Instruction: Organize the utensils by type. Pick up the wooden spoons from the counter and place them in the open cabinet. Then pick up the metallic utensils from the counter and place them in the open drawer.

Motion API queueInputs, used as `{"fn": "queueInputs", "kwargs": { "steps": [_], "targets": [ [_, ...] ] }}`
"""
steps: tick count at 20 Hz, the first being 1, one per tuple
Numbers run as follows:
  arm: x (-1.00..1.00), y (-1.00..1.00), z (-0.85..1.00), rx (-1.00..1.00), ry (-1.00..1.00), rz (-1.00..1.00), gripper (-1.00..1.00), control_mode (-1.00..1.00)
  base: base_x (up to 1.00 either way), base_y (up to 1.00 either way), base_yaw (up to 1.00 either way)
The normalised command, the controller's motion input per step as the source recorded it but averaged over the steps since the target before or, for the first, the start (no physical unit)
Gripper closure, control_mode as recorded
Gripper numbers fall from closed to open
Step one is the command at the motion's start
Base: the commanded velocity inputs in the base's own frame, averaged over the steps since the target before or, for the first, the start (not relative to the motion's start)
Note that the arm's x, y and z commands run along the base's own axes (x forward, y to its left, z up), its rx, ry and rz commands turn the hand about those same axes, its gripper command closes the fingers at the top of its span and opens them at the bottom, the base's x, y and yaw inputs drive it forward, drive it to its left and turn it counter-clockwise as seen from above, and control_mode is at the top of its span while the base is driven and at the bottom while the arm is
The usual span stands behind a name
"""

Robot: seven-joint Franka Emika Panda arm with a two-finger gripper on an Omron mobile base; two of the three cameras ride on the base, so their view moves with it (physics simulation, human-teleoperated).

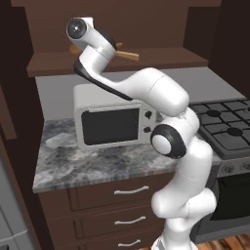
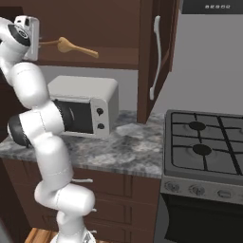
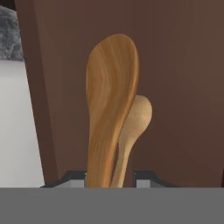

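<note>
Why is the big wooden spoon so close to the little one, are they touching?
Cannot tell. In the hand view the large wooden spoon overlaps the smaller wooden spoon; a narrow gap shows between their handles, and contact isn't plain.

White arm (image 1: 166, 141) reared high, elbow bent, pincer (image 3: 109, 183) partly closed, fingertips barely visible

We see a white microwave (image 1: 114, 122) beside a black gas stovetop (image 2: 204, 142) (oven below), a grey wall (image 2: 209, 61) behind, wood floor (image 1: 229, 241).
</note>
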Motion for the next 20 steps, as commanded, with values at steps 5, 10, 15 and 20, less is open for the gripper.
{"fn": "queueInputs", "kwargs": {
  "steps": [5,10,15,20],
  "targets": [
    [0.19,0.00,-0.03,-0.03,0.01,0.00,1.00,-1.00,0.00,0.00,0.00],
    [0.38,0.00,0.00,-0.01,0.01,0.00,1.00,-1.00,0.00,0.00,0.00],
    [0.21,0.17,-0.18,0.00,0.00,0.00,1.00,-1.00,0.00,0.00,0.00],
    [0.25,0.20,-0.09,0.00,0.00,0.01,1.00,-1.00,0.00,0.00,0.00]
  ]
}}
